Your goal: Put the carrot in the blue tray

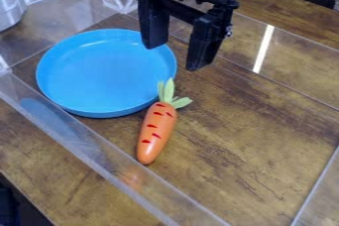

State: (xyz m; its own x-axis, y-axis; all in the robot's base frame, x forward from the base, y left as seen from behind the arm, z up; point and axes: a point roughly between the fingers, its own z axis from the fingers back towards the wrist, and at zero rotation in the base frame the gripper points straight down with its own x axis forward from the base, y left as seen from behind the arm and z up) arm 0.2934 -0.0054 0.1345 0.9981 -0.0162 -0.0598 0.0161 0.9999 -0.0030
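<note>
A small orange carrot (158, 129) with dark grooves and a green leafy top lies on the wooden table, its top pointing toward the blue tray. The blue tray (73, 89) is a round shallow dish at the left, and the carrot's leaves sit just off its right rim. My gripper (179, 48) hangs from the top of the view over the tray's right edge, above and slightly behind the carrot. Its two black fingers stand apart with nothing between them.
A clear plastic wall (79, 136) runs diagonally along the front left of the table. Another transparent panel edge (265, 47) catches light at the right. Dark wood table (252, 141) surface stretches to the right of the carrot.
</note>
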